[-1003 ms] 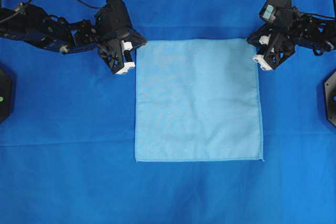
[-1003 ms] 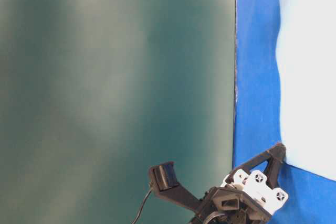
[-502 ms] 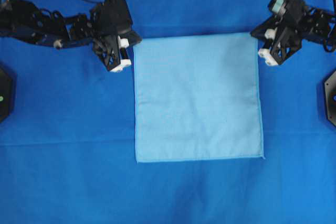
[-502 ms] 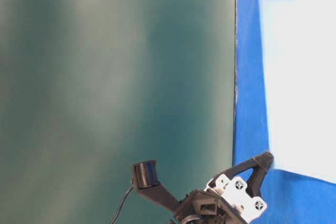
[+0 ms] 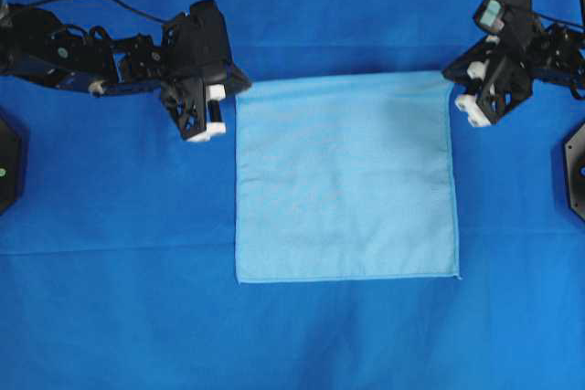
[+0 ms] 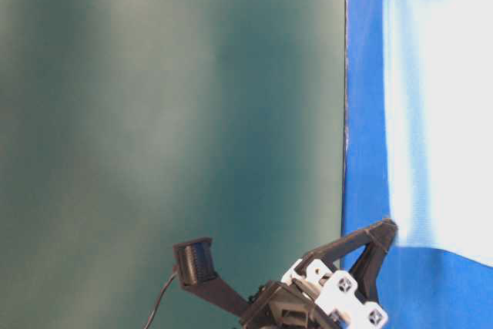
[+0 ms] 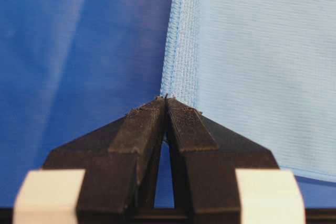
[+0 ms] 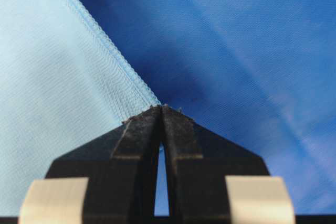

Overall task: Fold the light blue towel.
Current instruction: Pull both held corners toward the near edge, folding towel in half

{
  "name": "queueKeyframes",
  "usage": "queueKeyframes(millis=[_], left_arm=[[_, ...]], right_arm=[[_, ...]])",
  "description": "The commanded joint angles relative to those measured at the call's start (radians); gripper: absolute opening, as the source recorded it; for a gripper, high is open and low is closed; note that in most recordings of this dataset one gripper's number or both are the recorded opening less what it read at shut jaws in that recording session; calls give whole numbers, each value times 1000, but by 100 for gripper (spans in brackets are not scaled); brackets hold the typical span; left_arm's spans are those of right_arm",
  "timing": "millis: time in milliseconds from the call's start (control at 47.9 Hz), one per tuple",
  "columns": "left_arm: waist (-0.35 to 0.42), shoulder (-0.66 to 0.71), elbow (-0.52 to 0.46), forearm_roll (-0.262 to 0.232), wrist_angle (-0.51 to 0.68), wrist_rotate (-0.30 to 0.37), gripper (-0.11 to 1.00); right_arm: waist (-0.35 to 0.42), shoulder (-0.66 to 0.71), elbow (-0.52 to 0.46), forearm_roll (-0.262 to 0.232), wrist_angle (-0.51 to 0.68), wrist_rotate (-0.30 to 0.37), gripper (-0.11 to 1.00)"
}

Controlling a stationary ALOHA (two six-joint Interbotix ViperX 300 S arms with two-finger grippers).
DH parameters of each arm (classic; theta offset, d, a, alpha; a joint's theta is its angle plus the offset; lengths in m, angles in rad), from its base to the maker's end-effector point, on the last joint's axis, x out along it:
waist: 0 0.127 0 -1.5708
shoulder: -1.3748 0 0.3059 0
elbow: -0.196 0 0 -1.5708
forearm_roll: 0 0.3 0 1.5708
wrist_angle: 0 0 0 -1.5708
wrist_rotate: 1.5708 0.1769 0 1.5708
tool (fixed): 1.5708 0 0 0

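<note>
Towel: pale sky-blue square microfibre towel (image 5: 345, 175) lies on the royal-blue cloth-covered desk (image 5: 119, 317), mid-desk in the overhead view.
Left end effector (image 5: 236, 89): at the towel's far left corner, tips pinching it.
Right end effector (image 5: 450, 79): at the far right corner, likewise.
Near edge: flat on the desk.

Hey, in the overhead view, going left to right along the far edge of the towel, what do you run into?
Left arm → left gripper, jaws shut on the towel's corner → light blue towel → right gripper, jaws shut on the other far corner → right arm. All over the dark blue table covering.
</note>
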Motion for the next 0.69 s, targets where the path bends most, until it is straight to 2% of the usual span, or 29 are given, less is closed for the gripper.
queueKeyframes(millis=[0, 125, 334, 669], left_arm=[[-38, -32, -12, 0, 31, -3, 3], [-104, -31, -15, 0, 72, -20, 3], [-239, -23, -18, 0, 94, -37, 3], [-422, 8, -60, 0, 114, -163, 3]], right_arm=[[51, -34, 9, 3, 15, 34, 1], [150, -60, 29, 3, 28, 95, 1], [359, -77, 41, 5, 40, 247, 1], [626, -75, 31, 5, 51, 419, 1]])
